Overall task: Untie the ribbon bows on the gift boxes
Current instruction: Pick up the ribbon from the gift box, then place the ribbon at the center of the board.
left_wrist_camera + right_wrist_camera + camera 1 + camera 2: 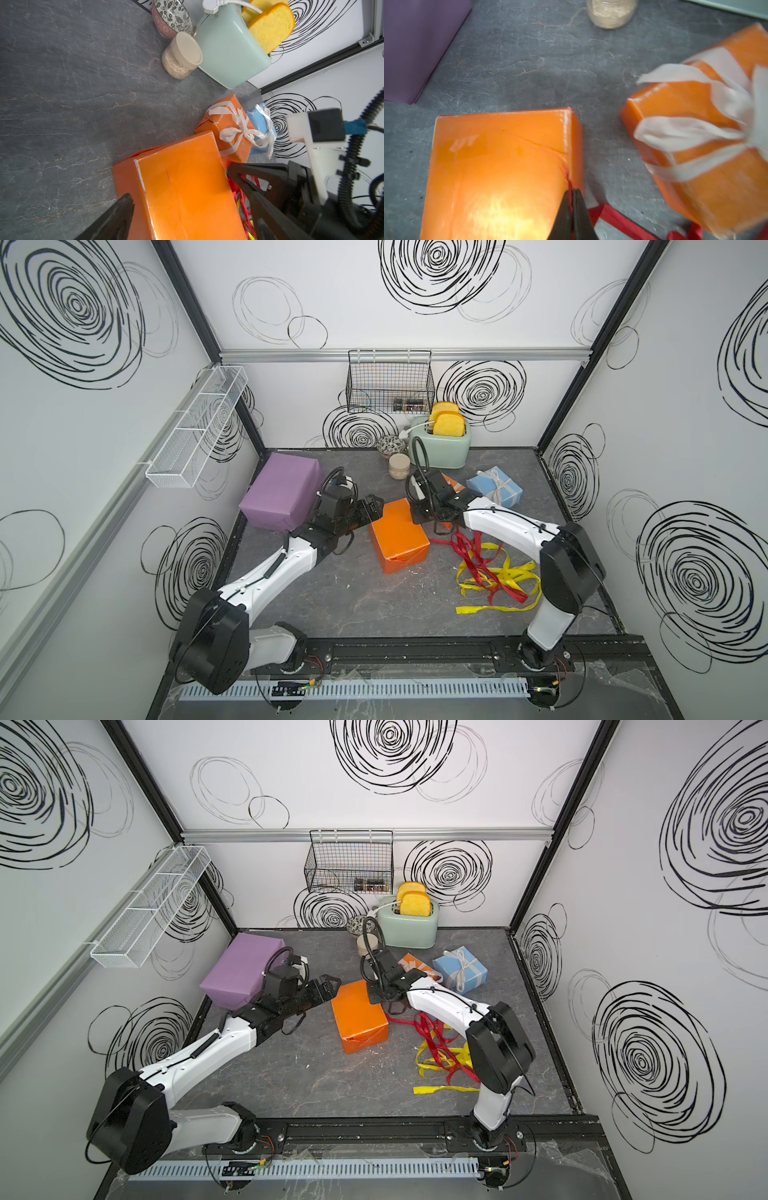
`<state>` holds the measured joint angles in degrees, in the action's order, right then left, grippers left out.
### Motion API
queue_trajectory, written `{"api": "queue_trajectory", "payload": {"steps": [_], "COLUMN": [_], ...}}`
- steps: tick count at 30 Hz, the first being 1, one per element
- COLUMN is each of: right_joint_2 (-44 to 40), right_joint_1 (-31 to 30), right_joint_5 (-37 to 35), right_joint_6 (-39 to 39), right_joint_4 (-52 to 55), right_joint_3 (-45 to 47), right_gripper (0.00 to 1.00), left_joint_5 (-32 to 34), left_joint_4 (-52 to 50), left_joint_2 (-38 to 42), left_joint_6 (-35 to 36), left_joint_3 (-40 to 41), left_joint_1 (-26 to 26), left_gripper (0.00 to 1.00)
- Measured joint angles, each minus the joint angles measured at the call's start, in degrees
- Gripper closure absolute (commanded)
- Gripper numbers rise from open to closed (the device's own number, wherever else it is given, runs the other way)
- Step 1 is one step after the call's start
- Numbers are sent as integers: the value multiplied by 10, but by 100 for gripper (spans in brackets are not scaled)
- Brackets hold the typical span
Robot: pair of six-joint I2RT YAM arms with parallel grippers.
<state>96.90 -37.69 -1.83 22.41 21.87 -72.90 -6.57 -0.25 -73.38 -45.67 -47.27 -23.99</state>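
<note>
My right gripper is shut on the dark red ribbon at the right edge of the medium orange box. The rest of that ribbon trails over the table into a loose yellow ribbon. My left gripper is open at the far left end of the same box, holding nothing. The smaller orange cube still has a tied white bow. So does the light-blue cube, with its bow on top. The lilac box at the back left is bare.
A mint-green toaster with two bread slices stands at the back. A lidded jar and a patterned bowl are beside it. A black wire basket hangs on the back wall and a white mesh shelf on the left wall.
</note>
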Motion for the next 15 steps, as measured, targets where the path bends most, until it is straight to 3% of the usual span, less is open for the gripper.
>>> {"api": "queue_trajectory", "payload": {"steps": [5, 11, 13, 15], "right_joint_2": [-122, -283, -339, -401], "right_joint_1": [87, 269, 332, 369], "right_joint_5": [53, 84, 81, 72], "right_joint_6": [45, 113, 127, 142], "right_joint_4": [-42, -82, -92, -101], "right_joint_3": [101, 268, 319, 364], "right_gripper": [98, 97, 93, 73], "left_joint_5": [3, 5, 6, 6], "left_joint_4": [0, 0, 0, 0], "left_joint_2": [10, 21, 23, 24], "left_joint_6": [1, 8, 14, 25], "left_joint_3": [0, 0, 0, 0], "left_joint_1": [-1, -10, -14, -25], "left_gripper": [9, 9, 8, 7]}}
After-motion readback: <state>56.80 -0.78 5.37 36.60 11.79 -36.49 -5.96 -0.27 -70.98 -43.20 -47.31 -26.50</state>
